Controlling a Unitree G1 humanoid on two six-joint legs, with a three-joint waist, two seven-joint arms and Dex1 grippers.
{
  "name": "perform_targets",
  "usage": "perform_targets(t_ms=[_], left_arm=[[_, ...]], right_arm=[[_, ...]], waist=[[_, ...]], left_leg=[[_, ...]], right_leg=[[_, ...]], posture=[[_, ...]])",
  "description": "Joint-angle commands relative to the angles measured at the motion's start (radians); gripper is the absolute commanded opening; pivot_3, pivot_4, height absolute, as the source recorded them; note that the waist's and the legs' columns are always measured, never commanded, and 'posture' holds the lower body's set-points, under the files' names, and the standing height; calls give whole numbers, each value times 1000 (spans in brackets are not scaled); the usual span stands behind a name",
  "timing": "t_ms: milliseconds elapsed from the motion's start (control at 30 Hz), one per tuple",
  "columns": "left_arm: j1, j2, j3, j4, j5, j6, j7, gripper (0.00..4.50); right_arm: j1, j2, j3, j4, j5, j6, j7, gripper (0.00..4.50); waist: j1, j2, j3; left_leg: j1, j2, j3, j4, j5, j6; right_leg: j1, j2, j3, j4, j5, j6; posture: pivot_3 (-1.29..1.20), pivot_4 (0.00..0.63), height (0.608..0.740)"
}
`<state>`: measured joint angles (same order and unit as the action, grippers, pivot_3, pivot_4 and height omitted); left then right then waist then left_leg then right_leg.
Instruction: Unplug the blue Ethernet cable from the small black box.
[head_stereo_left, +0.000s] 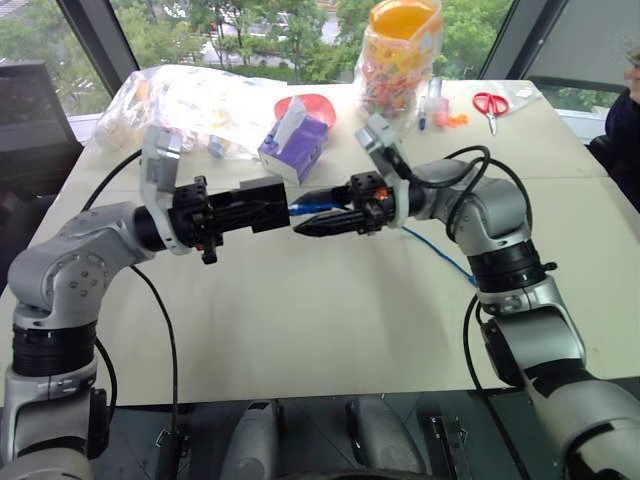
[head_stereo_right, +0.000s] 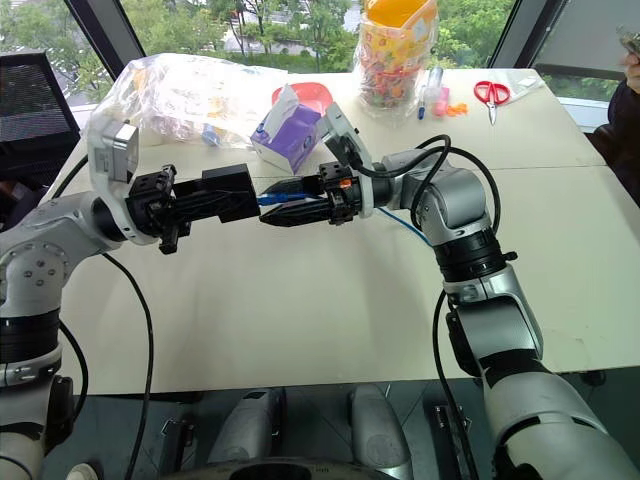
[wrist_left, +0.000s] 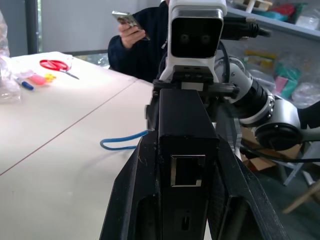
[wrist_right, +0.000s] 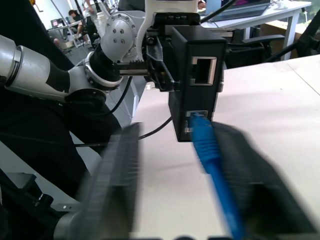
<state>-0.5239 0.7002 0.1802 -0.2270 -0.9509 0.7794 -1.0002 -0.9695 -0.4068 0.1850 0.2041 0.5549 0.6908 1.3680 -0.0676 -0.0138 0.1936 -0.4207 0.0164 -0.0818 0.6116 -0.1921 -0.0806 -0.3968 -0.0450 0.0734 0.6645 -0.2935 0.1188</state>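
The left claw is clenched tight on the small black box and holds it up in the air over the middle of the bench. The box has two square holes on its front, one of them with nothing in it. The blue Ethernet cable is plugged into the other hole, so it is not out yet. The right claw points at the box from the other side, and its two black fingers sit on either side of the blue cable, right by the plug. Those fingers are closing but are not squeezing the cable yet. From the right claw the blue cable hangs down to the bench and runs toward the right edge. Behind the claws, a purple tissue box stands on the bench, with a red bowl just behind it. A crinkly clear plastic bag lies by the far left corner. A tall jar with a yellow lid stands at the far edge, and red scissors lie near the far right corner. A person sits past the right side, holding a phone.
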Motion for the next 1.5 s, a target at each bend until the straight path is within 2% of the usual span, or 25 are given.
perform_targets(t_ms=[33, 67, 400, 700, 833, 967, 1067, 1167, 1267, 1367, 1500], left_arm=[[-6, 7, 35, -34, -15, -9, 10, 528], [-4, 7, 35, -37, -15, -9, 11, 528], [18, 12, 31, -66, -19, -13, 9, 528], [108, 74, 3, -132, 48, -83, -73, 528], [120, 78, 24, -118, 51, -93, -67, 528], [128, 52, 59, -61, 83, -108, 8, 528], [115, -18, 63, 43, 78, -77, 104, 528], [107, -119, -22, 161, 210, -169, 165, 528], [97, -204, -47, 217, 266, -230, 199, 528], [105, -272, -105, 289, 383, -386, 186, 528], [70, -341, -159, 451, 551, -637, 215, 528]], right_arm=[[-18, 13, -8, -9, 7, -11, 12, 213], [-18, 14, -7, -8, 6, -12, 14, 45], [-23, 17, -5, -2, 3, -5, 24, 45], [-6, -43, -27, 78, 17, 75, 67, 45], [13, -79, -21, 166, -23, 41, 81, 45], [40, -109, 9, 284, -146, -100, 37, 45], [53, -95, 33, 394, -281, -271, -86, 45], [42, -51, 9, 540, -359, -386, -250, 45], [17, -13, -15, 673, -422, -477, -429, 45], [-12, 8, -56, 821, -466, -529, -653, 45], [-18, 8, -108, 927, -478, -582, -787, 45]], waist=[[0, 0, 0], [0, 0, 0], [0, 0, 0], [0, 0, 0], [8, 0, 0], [7, 0, 0], [7, 0, 0], [4, 0, 0], [5, -1, 0], [3, 0, 0], [18, -1, 0]], left_leg=[[0, 0, 0, 0, 0, 0], [0, 0, 0, 0, 0, 0], [0, 0, 0, 0, 0, 0], [-1, 0, 0, 0, 0, 0], [-2, 0, 0, 0, 0, 0], [-2, 0, 1, 0, 0, 0], [-2, 0, 1, 0, 0, 0], [-2, 0, 1, 1, 0, 0], [-2, 0, 1, 1, 0, 0], [-3, 0, 1, 1, 0, 0], [1, -1, 1, 1, 0, 0]], right_leg=[[0, 0, 0, 0, 0, 0], [0, 0, 0, 0, 0, 0], [0, 0, 0, 0, 0, 0], [-1, 0, 0, 0, 0, 0], [-1, 0, 0, -2, 0, 0], [-1, 0, 0, -2, 0, 0], [-1, 0, 0, -1, 0, 0], [-2, 0, 0, -1, 0, 0], [-2, 0, 1, -1, 0, 0], [-2, 0, 1, 0, 0, 0], [1, 0, 1, -1, 0, 0]], posture=[[0, 150, 740], [0, 150, 740], [0, 150, 740], [0, 150, 740], [0, 150, 740], [0, 150, 740], [0, 150, 740], [0, 150, 740], [0, 150, 740], [0, 150, 740], [0, 150, 740]])
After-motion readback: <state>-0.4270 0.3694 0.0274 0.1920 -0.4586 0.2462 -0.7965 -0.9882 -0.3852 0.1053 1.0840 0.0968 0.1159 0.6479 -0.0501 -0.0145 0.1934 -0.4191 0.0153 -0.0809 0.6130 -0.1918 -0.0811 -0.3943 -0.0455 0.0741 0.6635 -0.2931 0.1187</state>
